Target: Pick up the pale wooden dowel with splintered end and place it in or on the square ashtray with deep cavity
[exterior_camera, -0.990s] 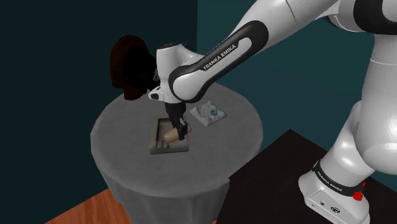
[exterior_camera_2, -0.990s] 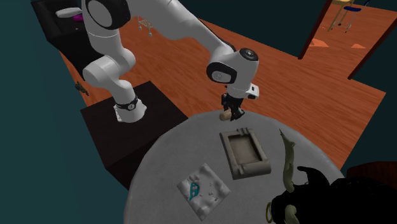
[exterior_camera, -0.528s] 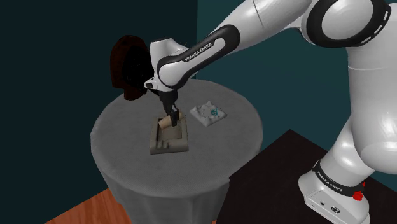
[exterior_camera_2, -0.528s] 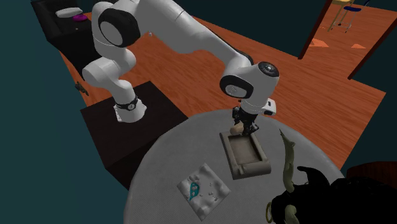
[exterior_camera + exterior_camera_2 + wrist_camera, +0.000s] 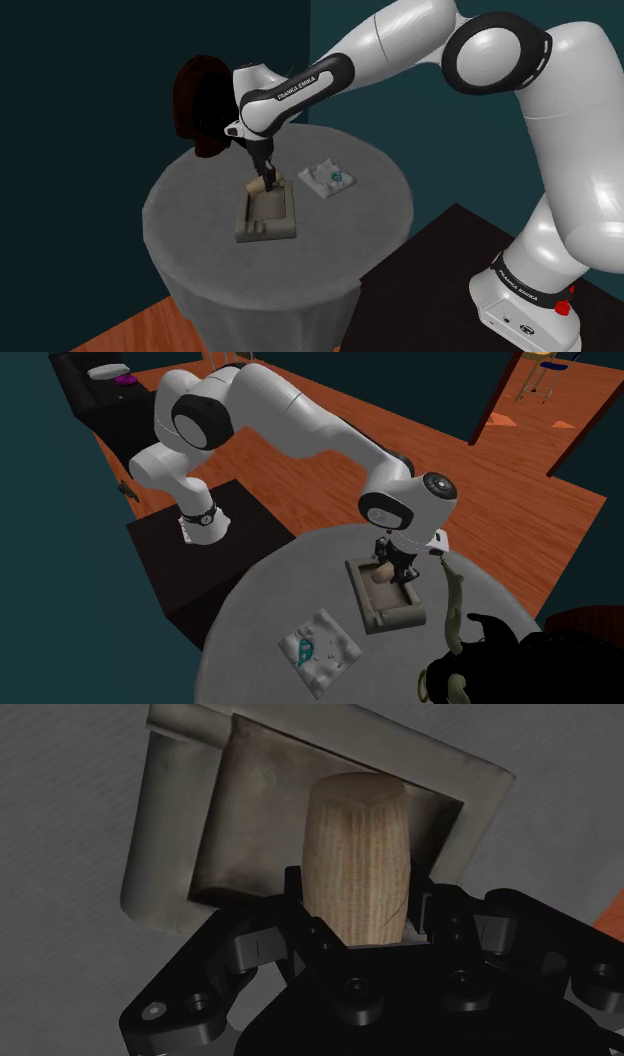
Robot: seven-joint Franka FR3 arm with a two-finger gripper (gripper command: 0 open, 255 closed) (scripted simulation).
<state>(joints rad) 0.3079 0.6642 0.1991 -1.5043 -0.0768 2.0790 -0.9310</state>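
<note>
My gripper (image 5: 362,909) is clenched on the pale dowel (image 5: 357,834), which hangs over the cavity of the grey ashtray (image 5: 268,235), left of centre in the shoulder view. The pickup looks done; lowering and release remain.

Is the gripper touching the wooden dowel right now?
Touching. In the wrist view the gripper clasps the dowel between its fingers, over the ashtray.

Shoulder view behind stand (image 5: 432,272), second exterior opposite, sharing table (image 5: 352,222), wrist close over ashtray (image 5: 168,806)
</note>
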